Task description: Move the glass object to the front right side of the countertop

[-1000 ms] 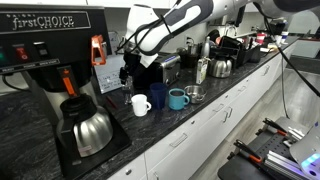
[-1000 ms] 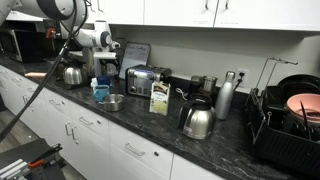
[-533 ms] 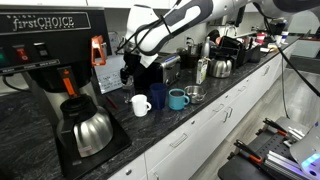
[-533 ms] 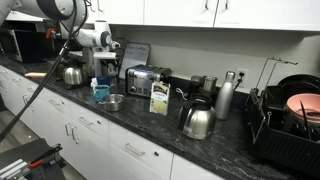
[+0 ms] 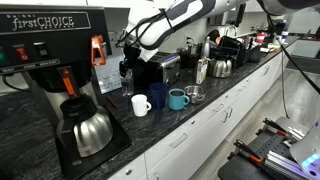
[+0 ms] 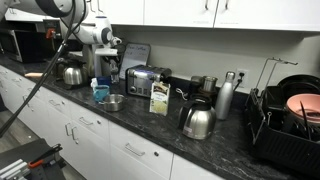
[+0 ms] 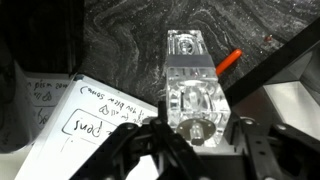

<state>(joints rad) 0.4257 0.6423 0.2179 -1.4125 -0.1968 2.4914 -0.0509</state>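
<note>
In the wrist view, my gripper (image 7: 196, 132) is shut on the glass object (image 7: 194, 85). It is a clear, square-sided bottle with a round metal cap, and the dark fingers (image 7: 148, 145) sit on either side of its cap end. It hangs over the dark speckled countertop (image 7: 110, 30). In both exterior views the gripper (image 5: 127, 66) (image 6: 104, 66) is at the back of the countertop (image 5: 205, 112) (image 6: 135, 118) beside the toaster (image 5: 156, 68) (image 6: 146, 80). The glass is small but can be made out there.
A coffee maker (image 5: 55, 70) with a steel carafe stands at one end. A white mug (image 5: 141, 104), a blue mug (image 5: 177, 98) and a steel bowl (image 6: 114, 101) sit near the front edge. A carton (image 6: 159, 98), a kettle (image 6: 197, 120) and a dish rack (image 6: 290, 115) stand further along. A handwritten whiteboard stands near the gripper.
The jaws have closed on the glass object. The arm and gripper have since risen a little beside the toaster.
</note>
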